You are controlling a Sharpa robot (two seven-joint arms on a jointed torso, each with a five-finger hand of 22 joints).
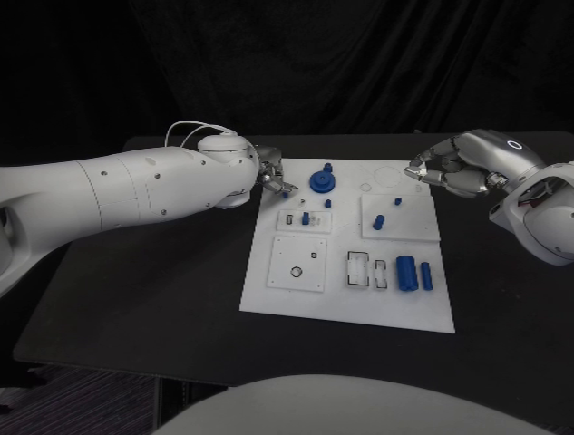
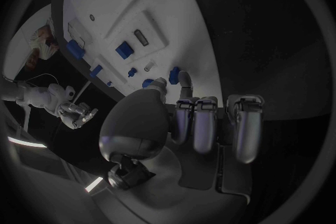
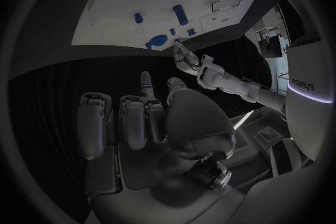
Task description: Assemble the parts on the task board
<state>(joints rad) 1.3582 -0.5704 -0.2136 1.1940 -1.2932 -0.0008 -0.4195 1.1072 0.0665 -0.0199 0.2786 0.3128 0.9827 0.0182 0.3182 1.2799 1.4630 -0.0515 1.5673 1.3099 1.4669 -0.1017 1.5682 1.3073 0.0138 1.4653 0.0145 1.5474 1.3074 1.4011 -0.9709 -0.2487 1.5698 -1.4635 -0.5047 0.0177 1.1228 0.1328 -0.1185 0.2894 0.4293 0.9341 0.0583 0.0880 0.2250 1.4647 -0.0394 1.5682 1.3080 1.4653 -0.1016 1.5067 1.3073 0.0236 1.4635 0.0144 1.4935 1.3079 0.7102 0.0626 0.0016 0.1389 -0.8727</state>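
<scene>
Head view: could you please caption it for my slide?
Two silver hands, left and right, flank the white task board bearing small blue parts.

Black tabletop (image 1: pixel 143 299), matte and rectangular, extending from the foreground to a far edge set against a black curtain backdrop (image 1: pixel 365 63) hanging in vertical folds. A strip of patterned floor (image 1: pixel 64 403) shows below the tabletop's near left corner.

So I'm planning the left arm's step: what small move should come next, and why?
Probably close the left hand on the small blue part just under its fingertips: the hand holds nothing and its fingers hover over the board's left edge.
</scene>
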